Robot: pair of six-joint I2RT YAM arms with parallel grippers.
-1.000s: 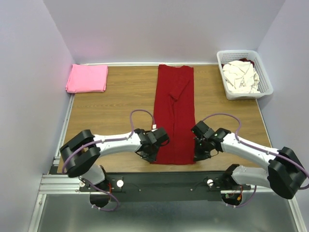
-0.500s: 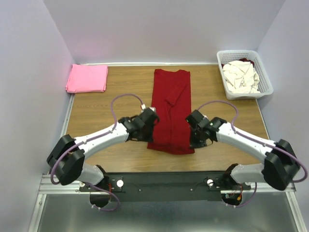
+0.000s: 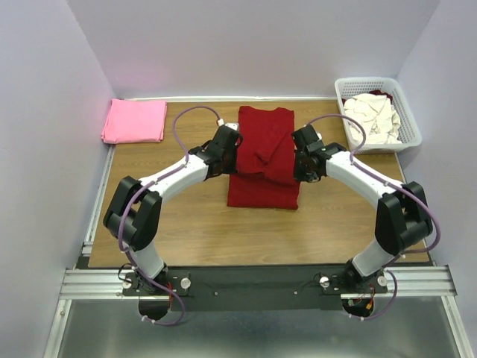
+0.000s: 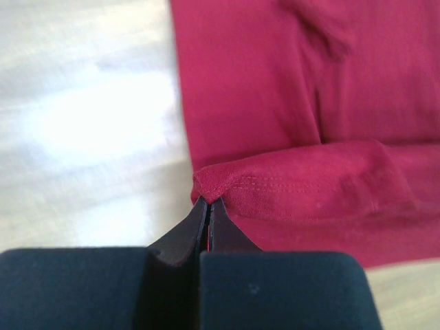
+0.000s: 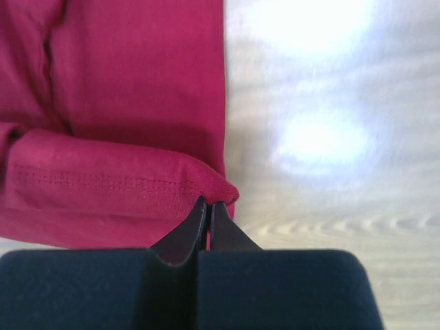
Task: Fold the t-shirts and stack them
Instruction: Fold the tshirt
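Folded forward since a second ago, the dark red cloth t-shirt (image 3: 262, 194) is pinched at its hem corners by my left gripper (image 4: 208, 206) and right gripper (image 5: 208, 206).

A wood-grain worktop (image 3: 186, 224) is sitting boxed in on three sides. A pale back wall (image 3: 253, 45) is rising behind it, and a left wall (image 3: 45, 149) and a right wall (image 3: 451, 74) are closing in at the sides, all plain and faintly lilac. A thin white strip (image 3: 223, 98) is running along the worktop's far edge. At the near edge an aluminium rail (image 3: 97, 282) is spanning the width, with a dull grey metal sheet (image 3: 253, 335) lying below it. Light is bouncing off the wood in soft white patches (image 5: 323, 137), washing out the grain there.
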